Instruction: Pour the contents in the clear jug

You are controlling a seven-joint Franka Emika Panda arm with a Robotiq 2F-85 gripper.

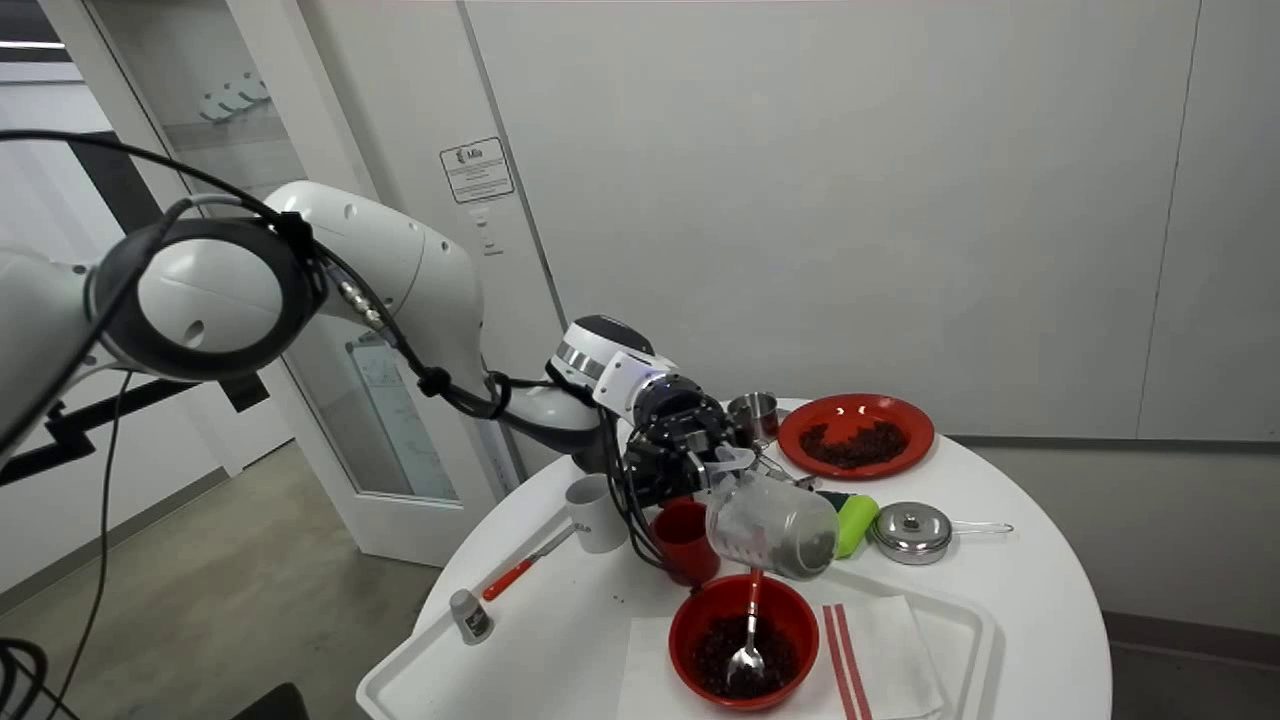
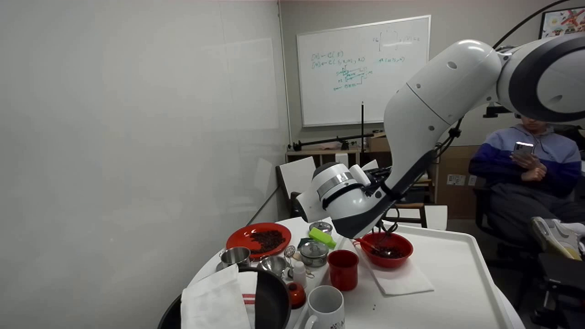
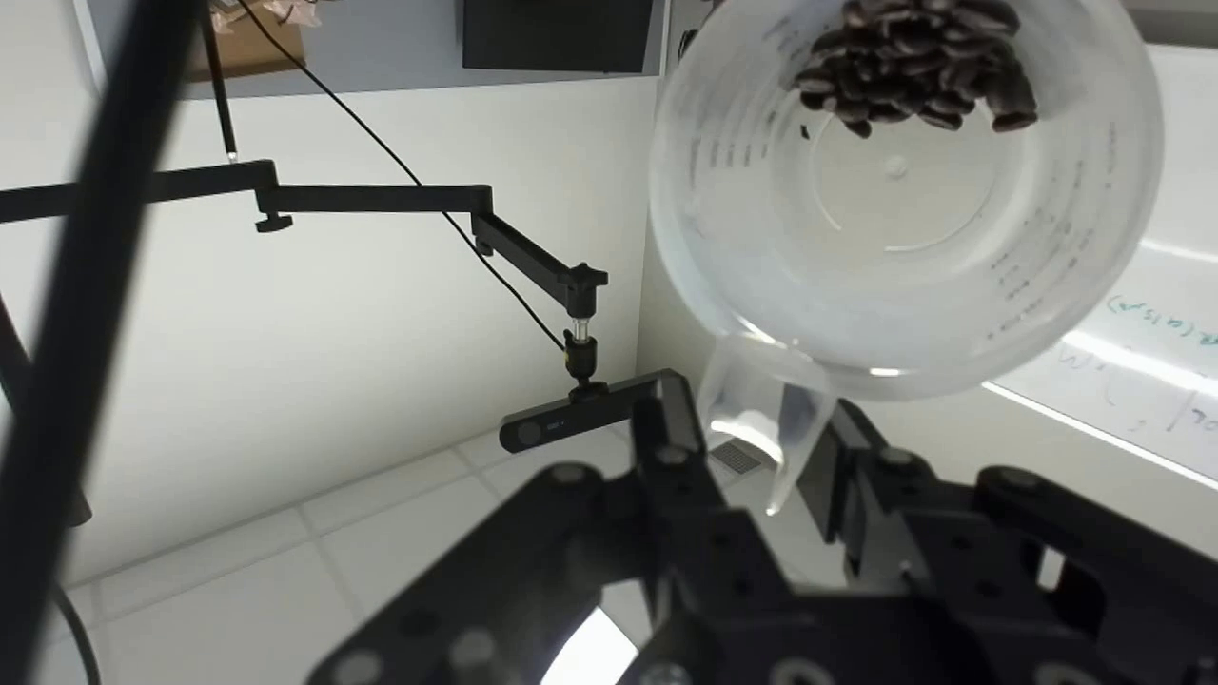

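The gripper [image 3: 756, 428] has its jaws closed on the handle [image 3: 761, 381] of the clear jug [image 1: 765, 525], which is in the air near the red bowl [image 1: 718, 603] and is tilted strongly to its side. In the wrist view, dark beans [image 3: 913, 76] lie inside the jug, and on its wall there are small printed marks [image 3: 733, 152], which are too blurred for reading. The bowl contains dark beans also, together with a spoon [image 1: 746, 661], and it stands on a white cloth [image 1: 890, 660] with red stripes. Near the bowl stands the red cup [image 2: 343, 272]; a white mug [image 2: 325, 305] is farther from the bowl, and its print [image 2: 337, 326] shows what looks like a letter M. Well apart from the bowl, a small grey container [image 1: 470, 616] has a dark label, which cannot be read. A sign [image 1: 477, 170], far past the bowl, seems to carry the word "Mila", but its smaller lines are not legible. On the whiteboard [image 2: 402, 105] behind the bowl there is green handwriting [image 2: 351, 73], too small to be read with certainty.
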